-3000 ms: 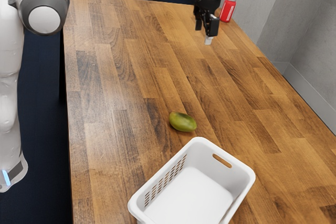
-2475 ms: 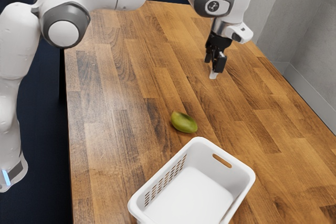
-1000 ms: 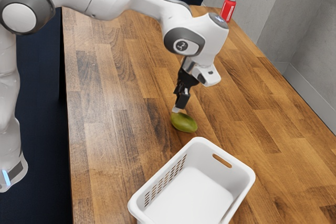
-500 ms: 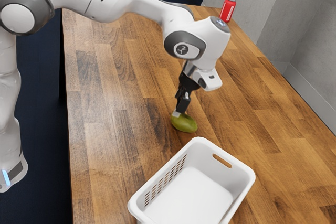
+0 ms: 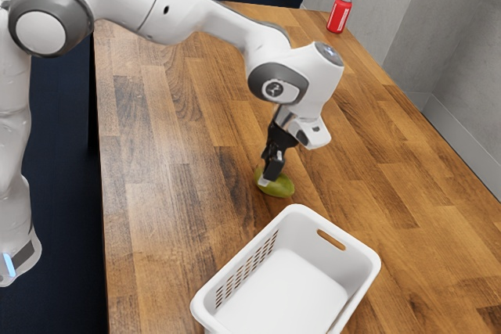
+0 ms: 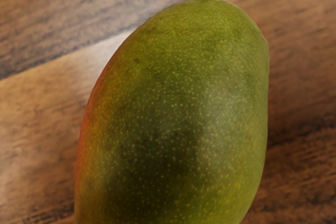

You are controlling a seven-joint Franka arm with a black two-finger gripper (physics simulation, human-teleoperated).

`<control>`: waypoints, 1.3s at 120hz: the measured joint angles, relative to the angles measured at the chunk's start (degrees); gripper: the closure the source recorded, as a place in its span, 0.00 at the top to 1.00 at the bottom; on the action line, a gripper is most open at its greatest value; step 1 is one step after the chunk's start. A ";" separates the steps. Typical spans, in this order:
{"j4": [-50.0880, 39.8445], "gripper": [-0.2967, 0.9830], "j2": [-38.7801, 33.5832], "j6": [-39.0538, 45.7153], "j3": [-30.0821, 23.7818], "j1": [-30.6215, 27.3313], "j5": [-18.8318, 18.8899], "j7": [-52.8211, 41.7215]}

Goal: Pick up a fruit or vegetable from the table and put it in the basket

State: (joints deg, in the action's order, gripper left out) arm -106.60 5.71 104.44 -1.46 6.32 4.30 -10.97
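Pincer (image 5: 268, 181) low at the green mango (image 5: 282, 188), its gap unclear.

The gripper (image 5: 269, 180) is lower now, down at the mango (image 5: 280, 188), having come from well apart.

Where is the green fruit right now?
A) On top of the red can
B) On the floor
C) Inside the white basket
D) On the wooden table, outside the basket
D: the green fruit lies on the wooden table, outside the rim of the white basket.
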 joint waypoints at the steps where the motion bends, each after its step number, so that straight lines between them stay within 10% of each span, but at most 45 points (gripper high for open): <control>1: 0.01 0.77 0.09 0.04 0.00 -0.02 -0.01 0.00; 64: 0.46 0.77 4.17 2.71 -0.42 0.00 0.33 -2.83; 100: 0.81 0.51 4.70 5.68 -0.40 -0.15 0.54 -4.41; 156: 14.23 0.53 4.49 2.21 -4.47 1.36 1.02 -5.33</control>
State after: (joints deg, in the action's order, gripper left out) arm -92.38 10.20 106.65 -5.93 7.69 5.33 -16.30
